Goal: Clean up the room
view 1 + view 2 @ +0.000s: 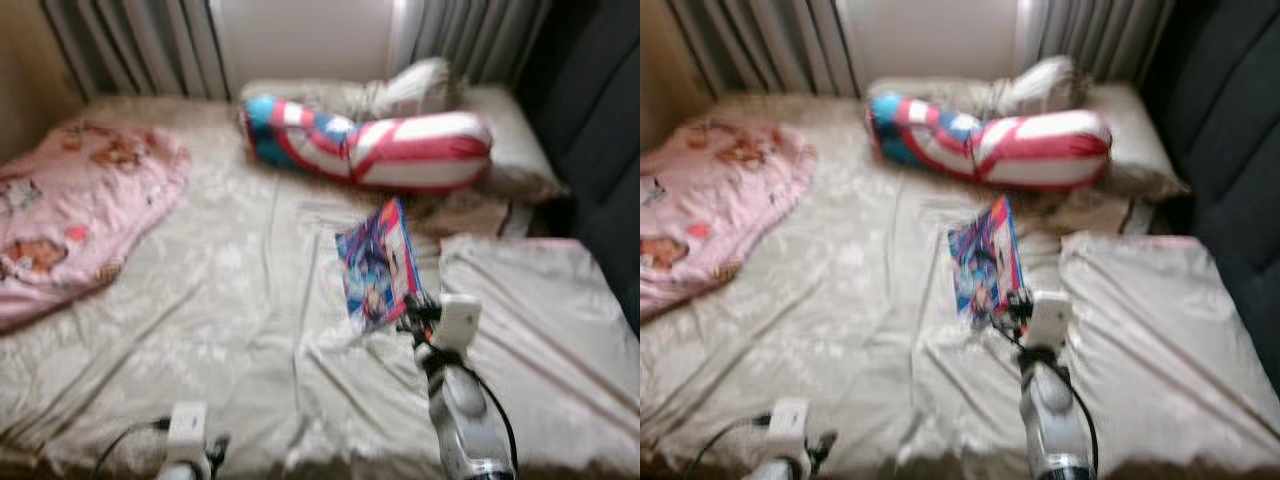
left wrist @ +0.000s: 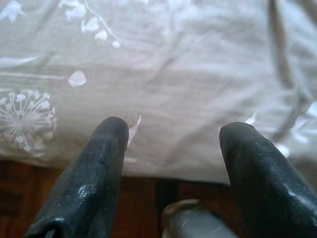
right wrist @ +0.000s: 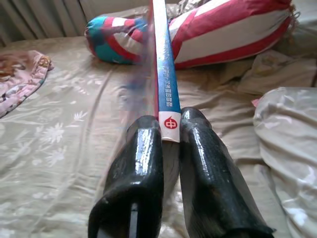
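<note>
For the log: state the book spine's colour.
Blue, with a red mark on white at the book's spine end; right wrist view.

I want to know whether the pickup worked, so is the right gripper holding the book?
Yes, the right gripper has its two black fingers pinched on the spine edge of the book above the bed.

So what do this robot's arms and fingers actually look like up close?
The right arm is silver, with a white block at the wrist and a thin black cable looping alongside. The left arm has a similar white block and cable. Each ends in two long, glossy black fingers with rounded tips.
</note>
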Controlling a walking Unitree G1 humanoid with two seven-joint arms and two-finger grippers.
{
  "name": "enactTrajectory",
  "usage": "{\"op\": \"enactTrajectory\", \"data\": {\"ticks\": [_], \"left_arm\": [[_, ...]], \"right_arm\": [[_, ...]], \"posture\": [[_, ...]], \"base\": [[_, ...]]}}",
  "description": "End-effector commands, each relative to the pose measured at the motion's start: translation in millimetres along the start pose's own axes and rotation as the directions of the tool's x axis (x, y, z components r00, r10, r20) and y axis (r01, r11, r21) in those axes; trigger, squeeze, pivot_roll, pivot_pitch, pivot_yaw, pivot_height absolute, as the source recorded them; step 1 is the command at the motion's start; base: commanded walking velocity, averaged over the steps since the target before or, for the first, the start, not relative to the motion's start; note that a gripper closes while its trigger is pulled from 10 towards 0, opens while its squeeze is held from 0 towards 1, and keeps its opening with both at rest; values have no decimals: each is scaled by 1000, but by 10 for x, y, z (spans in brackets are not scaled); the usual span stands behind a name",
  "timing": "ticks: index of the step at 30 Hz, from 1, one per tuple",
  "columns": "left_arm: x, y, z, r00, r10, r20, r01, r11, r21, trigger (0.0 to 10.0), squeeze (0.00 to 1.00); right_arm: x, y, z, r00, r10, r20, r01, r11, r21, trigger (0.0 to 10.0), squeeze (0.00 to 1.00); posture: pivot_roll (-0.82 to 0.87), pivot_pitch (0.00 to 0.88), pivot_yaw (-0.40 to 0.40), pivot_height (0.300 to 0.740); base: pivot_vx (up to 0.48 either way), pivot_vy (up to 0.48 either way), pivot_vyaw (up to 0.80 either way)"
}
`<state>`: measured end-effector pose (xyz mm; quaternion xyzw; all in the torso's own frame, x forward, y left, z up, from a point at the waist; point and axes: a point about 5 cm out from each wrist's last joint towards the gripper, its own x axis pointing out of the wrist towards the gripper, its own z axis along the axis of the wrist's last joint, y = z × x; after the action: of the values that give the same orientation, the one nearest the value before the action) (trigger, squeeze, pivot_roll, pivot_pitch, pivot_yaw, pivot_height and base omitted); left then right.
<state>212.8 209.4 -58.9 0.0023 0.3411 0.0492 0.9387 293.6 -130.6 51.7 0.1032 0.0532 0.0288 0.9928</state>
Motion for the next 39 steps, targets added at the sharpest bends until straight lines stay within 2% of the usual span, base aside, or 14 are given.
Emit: {"op": "enactTrajectory", "data": {"ticks": [1,2,5,7,8,9,11,13,17,18,22,26,33,39], "left_arm": [[30,49,152,997,26,73,-20,997,-74,10000,0],[54,38,287,991,17,135,-6,997,-81,10000,0],[70,34,486,971,5,237,12,997,-70,10000,0],[70,45,549,963,9,270,10,998,-69,10000,0],[48,95,705,931,36,362,-2,996,-94,10000,0],[48,95,705,931,36,362,-2,996,-94,10000,0],[-33,115,852,877,30,480,13,996,-86,10000,0],[-136,134,901,835,18,550,19,998,-62,10000,0],[-254,178,913,805,32,592,12,997,-70,10000,0],[-337,163,910,790,17,613,24,998,-59,10000,0],[-393,137,901,783,4,621,37,998,-53,10000,0],[-402,106,922,785,9,620,41,997,-65,10000,0],[-376,-46,1015,776,-23,630,81,995,-64,10000,0],[-412,-73,1025,784,-35,619,95,994,-63,10000,0]], "right_arm": [[25,-32,117,998,-12,57,12,1000,6,10000,0],[19,-39,112,998,-12,54,12,1000,5,10000,0],[7,-47,100,999,-12,50,12,1000,4,10000,0],[4,-48,94,999,-12,48,12,1000,4,10000,0],[-2,-41,80,999,-10,43,10,1000,3,10000,0],[-2,-41,80,999,-10,43,10,1000,3,10000,0],[-11,-35,70,999,-3,39,3,1000,4,10000,0],[-12,-38,68,999,2,36,-2,1000,4,10000,0],[-25,-49,59,1000,10,26,-10,1000,-10,10000,0],[-56,-41,64,999,39,31,-38,999,-34,10000,0],[-87,-59,43,998,54,23,-52,997,-61,10000,0],[-89,-71,21,998,57,10,-56,996,-71,10000,0],[-68,-54,-43,999,7,-34,-9,998,-63,10000,0],[-91,-70,-48,999,15,-38,-17,998,-68,10000,0]], "posture": [[-47,52,-47,727],[-47,52,-47,727],[-42,54,-46,727],[-42,54,-46,727],[-40,53,-45,727],[-40,53,-45,727],[-44,51,-46,727],[-48,50,-47,727],[-48,52,-53,727],[-43,40,-60,727],[-44,36,-64,727],[-47,29,-69,727],[-56,12,-61,727],[-58,13,-63,687]], "base": [[0,0,0],[0,0,0],[0,0,0],[0,0,0],[0,0,0],[0,0,0],[0,0,0],[0,0,0],[0,0,0],[0,0,0],[0,0,0],[0,0,0],[0,0,0],[0,0,0]]}}
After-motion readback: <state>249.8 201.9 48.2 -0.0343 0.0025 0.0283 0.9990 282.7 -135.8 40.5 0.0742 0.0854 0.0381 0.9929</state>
